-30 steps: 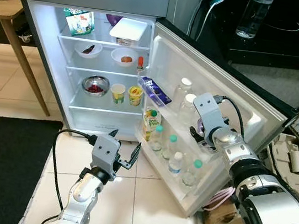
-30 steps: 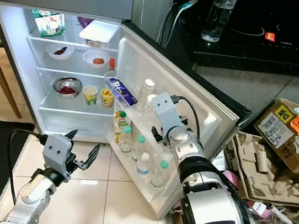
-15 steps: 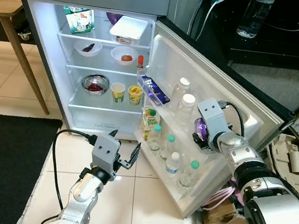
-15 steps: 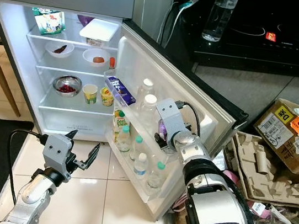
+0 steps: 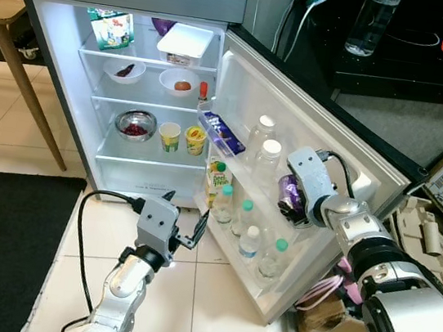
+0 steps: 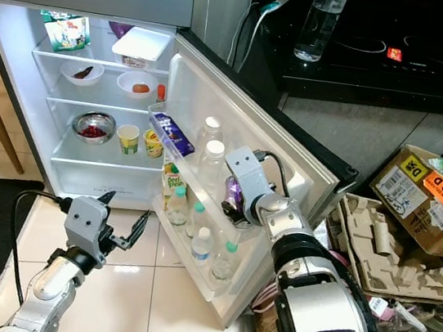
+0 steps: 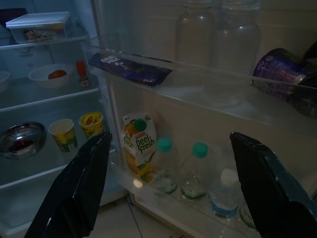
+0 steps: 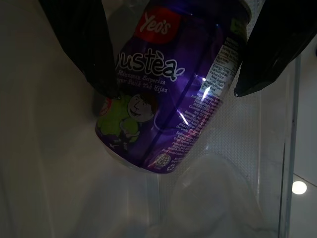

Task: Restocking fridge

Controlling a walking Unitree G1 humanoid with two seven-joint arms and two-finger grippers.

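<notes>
We see right end effector (image 5: 292, 202) grasping purple can (image 5: 288, 194) tilted over upper door shelf (image 5: 244, 154), not yet set down; left end effector (image 5: 184, 225) released, idle; we judge placing nearly done

Head views bright, sharp; wrist views dim.

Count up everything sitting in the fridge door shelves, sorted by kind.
Large clear bottles: 2
Small water bottles: 4
Purple can: 1
Juice carton: 1
Chocolate bar: 1
Total: 9
</notes>
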